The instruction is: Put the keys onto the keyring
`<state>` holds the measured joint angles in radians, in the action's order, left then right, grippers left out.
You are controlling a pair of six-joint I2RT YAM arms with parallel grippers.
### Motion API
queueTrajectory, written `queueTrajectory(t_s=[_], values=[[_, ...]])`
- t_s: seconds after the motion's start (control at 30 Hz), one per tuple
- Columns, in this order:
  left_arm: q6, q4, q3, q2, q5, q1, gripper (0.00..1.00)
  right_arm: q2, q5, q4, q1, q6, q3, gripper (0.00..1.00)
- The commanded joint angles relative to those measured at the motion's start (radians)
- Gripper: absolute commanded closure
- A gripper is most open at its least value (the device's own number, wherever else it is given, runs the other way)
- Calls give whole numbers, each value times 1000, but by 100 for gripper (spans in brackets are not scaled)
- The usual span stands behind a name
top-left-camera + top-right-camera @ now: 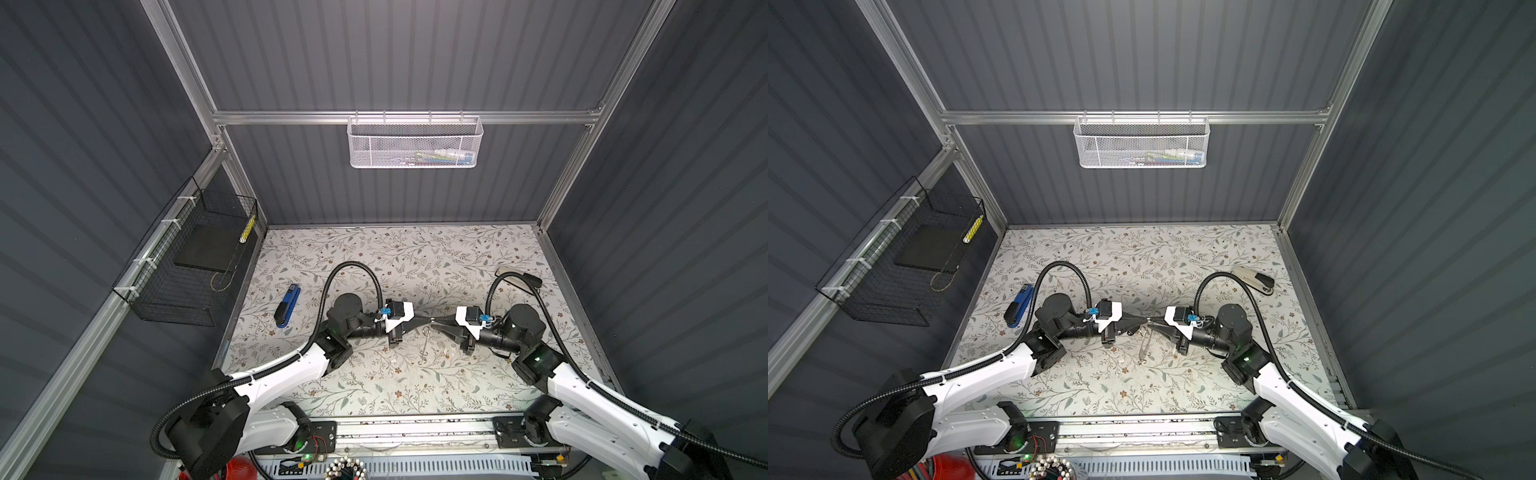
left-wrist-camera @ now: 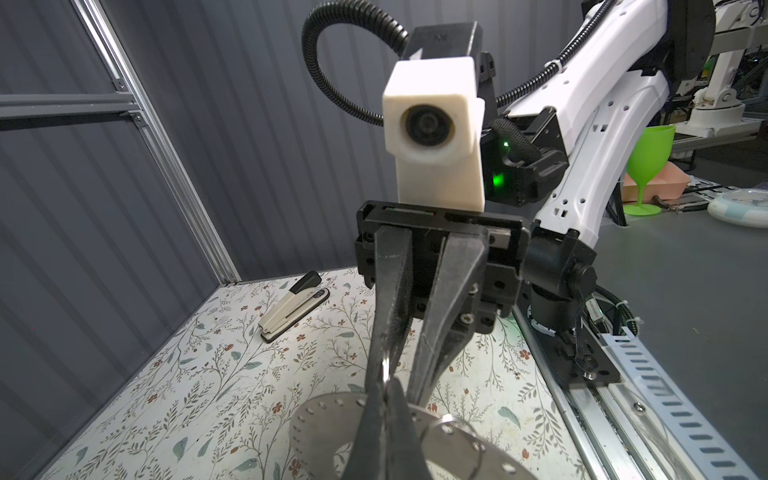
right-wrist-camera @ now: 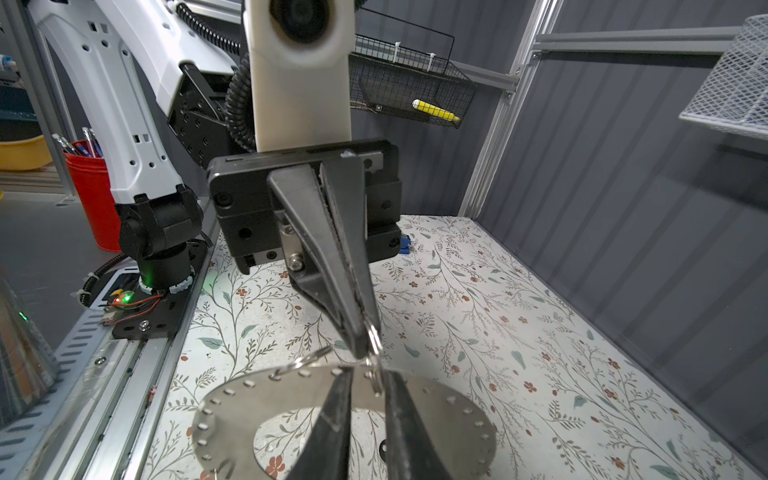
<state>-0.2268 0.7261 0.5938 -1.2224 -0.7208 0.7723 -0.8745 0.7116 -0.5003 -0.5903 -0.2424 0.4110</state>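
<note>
**Grippers tip to tip over the keyring**

In both top views the left gripper [image 1: 427,319] and the right gripper [image 1: 435,320] meet nose to nose above the middle of the table [image 1: 415,257]. There the keyring [image 1: 424,345] shows only edge-on, as a thin sliver hanging below the tips. Whether its lower edge touches the table I cannot tell.

The wrist views show its flat face: a grey metal disc with a wide hole and a row of tiny rim holes. In the right wrist view the left gripper's fingers [image 3: 332,249] are pressed together and pinch a small wire ring [image 3: 374,338]. This ring hooks into a rim hole of the keyring. The right gripper's fingers [image 3: 332,424] stand a little apart on either side of that ring at the disc's upper rim. Whether they touch anything I cannot tell. A second wire loop [image 3: 309,359] sits on the rim just beside them.

A beige and black stapler [image 2: 291,307] lies near the far right corner, and the left wrist view shows it most clearly. A blue stapler [image 1: 287,306] lies well to the left.

The table has a pale floral covering. Grey ribbed walls and an aluminium frame enclose it. A white mesh basket [image 1: 415,143] hangs on the back rail and a black wire basket [image 1: 187,266] on the left wall.
</note>
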Motion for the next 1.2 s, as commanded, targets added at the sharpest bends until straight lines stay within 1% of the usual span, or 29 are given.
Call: queueTrajectory(t_s=[0.0,0.3,0.37,0.4,0.47,0.5,0.53,0.57,0.6,0.67,0.9,1.03,1.17], values=[[-3,13,8,-9,-29,-4,100,-2,21,-39,6,20,1,83],[-13,5,15,-15,-34,-4,100,-7,45,-13,15,15,13,97],[-72,-61,29,-9,-33,-3,100,-6,46,14,18,9,23,100],[-136,-155,52,4,-19,-5,89,-5,43,47,18,0,32,100],[-289,-375,113,38,26,-4,75,-3,40,147,21,-36,62,100],[-361,-467,139,49,53,-4,66,-2,36,198,20,-56,78,100],[-421,-547,166,61,82,-4,62,-1,24,244,20,-70,93,100],[-465,-609,184,69,101,-4,61,0,16,285,20,-89,106,100],[-509,-658,200,77,124,-4,60,0,4,330,21,-107,122,100],[-550,-713,219,87,147,-4,60,-1,-17,401,20,-134,147,100],[-591,-726,225,92,176,4,62,-29,-88,584,19,-211,232,100],[-624,-724,206,104,204,8,62,-20,-194,562,-6,-266,213,100],[-627,-698,186,103,229,23,63,-38,-267,561,-37,-314,214,100]])
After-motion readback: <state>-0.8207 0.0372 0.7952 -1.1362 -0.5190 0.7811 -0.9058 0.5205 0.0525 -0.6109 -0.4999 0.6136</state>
